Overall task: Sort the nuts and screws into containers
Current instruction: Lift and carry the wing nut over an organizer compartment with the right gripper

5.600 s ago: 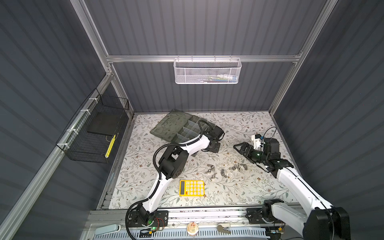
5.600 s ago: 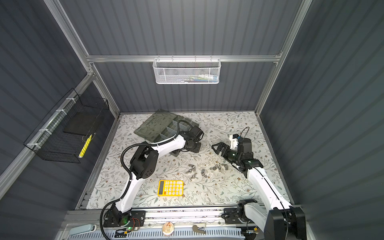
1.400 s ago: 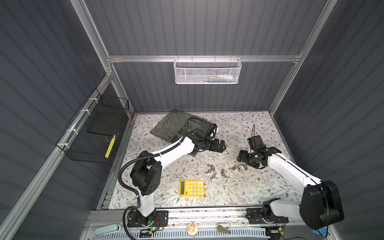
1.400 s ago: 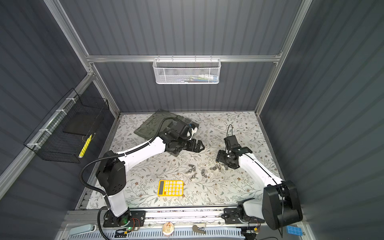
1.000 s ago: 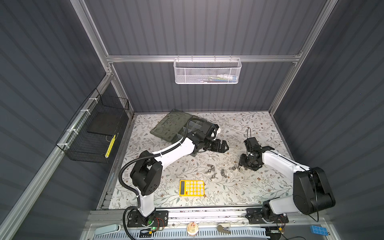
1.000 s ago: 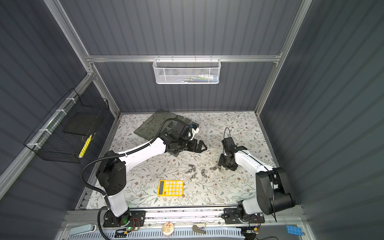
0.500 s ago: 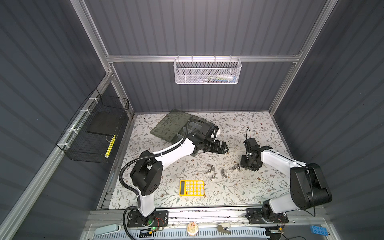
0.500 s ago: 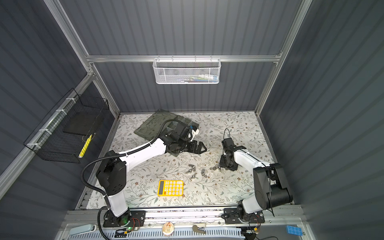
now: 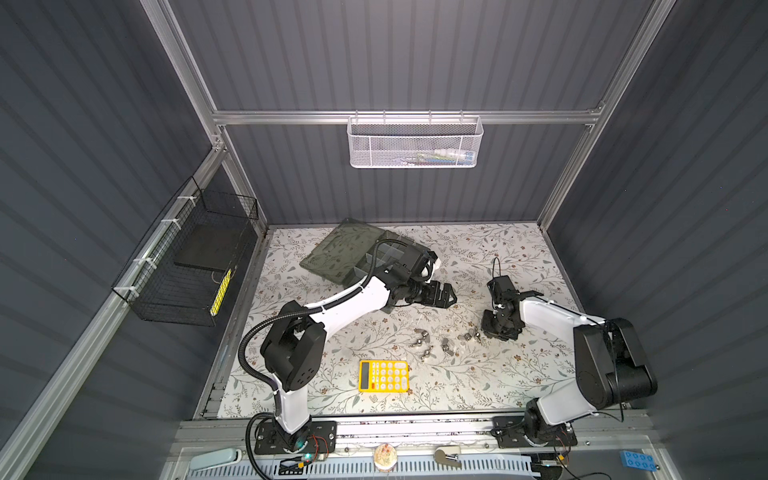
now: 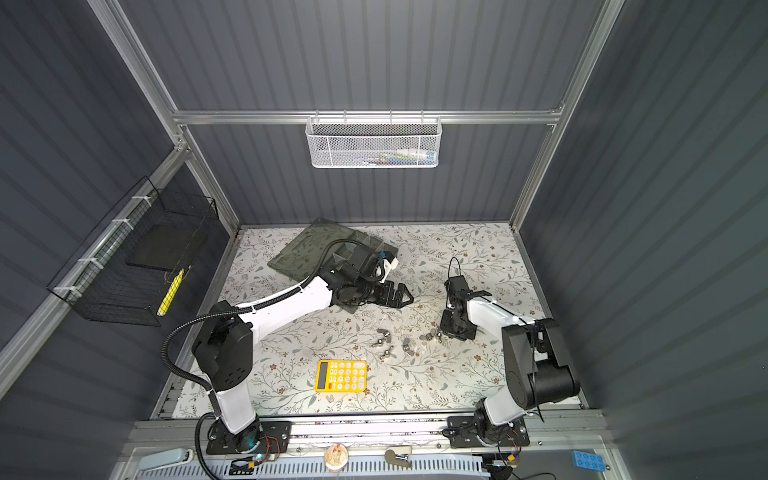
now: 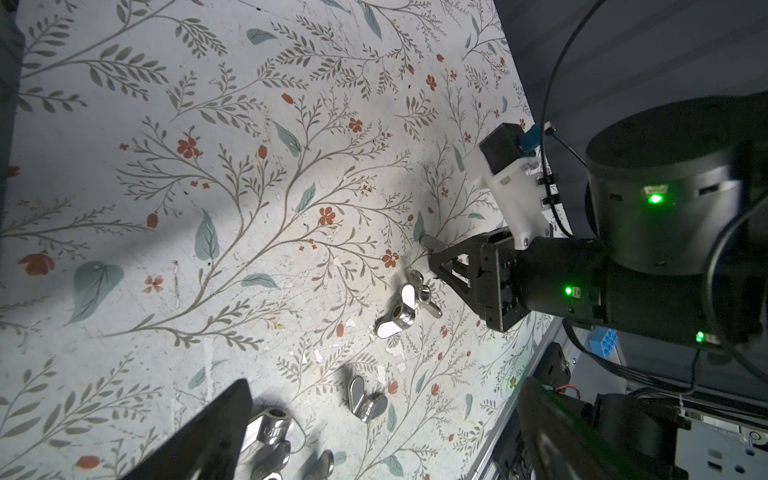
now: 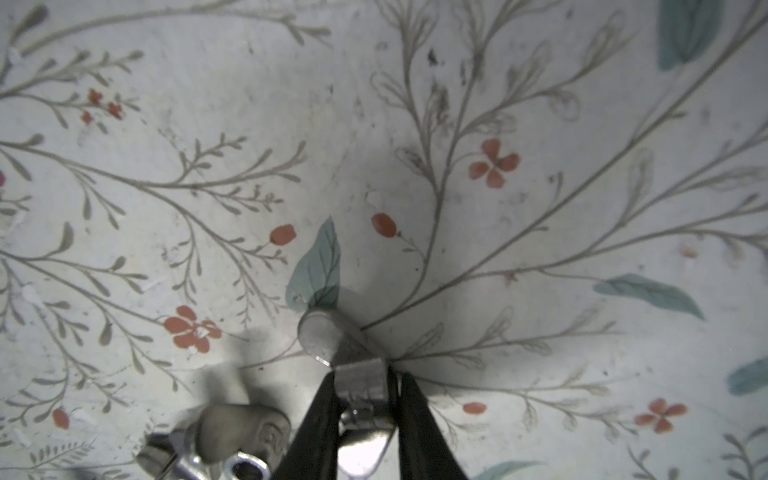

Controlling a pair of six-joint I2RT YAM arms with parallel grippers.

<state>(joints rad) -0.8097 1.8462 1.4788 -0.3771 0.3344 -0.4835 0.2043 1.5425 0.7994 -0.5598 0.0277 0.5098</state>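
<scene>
Several silver wing nuts (image 9: 432, 343) lie scattered on the flowered table, mid-right in both top views. My right gripper (image 12: 362, 376) points down at the table at the right end of the scatter. It is shut on one wing nut (image 12: 360, 390), which still touches the table, with one ear (image 11: 430, 242) sticking out past the tips. My left gripper (image 9: 444, 293) hovers open and empty, between the nuts and the containers (image 9: 392, 249). These are compartments of a grey-green organiser box, partly hidden behind the left arm. The screws are out of view.
A yellow calculator (image 9: 383, 376) lies near the front edge, in front of the nuts. The organiser's lid (image 9: 345, 251) lies flat at the back left. A white mesh basket (image 9: 415, 145) hangs on the back wall and a black wire basket (image 9: 195, 266) on the left wall.
My right gripper came down at the right end of the scatter and closed its jaws on a wing nut. The left arm has risen and its gripper has opened.
</scene>
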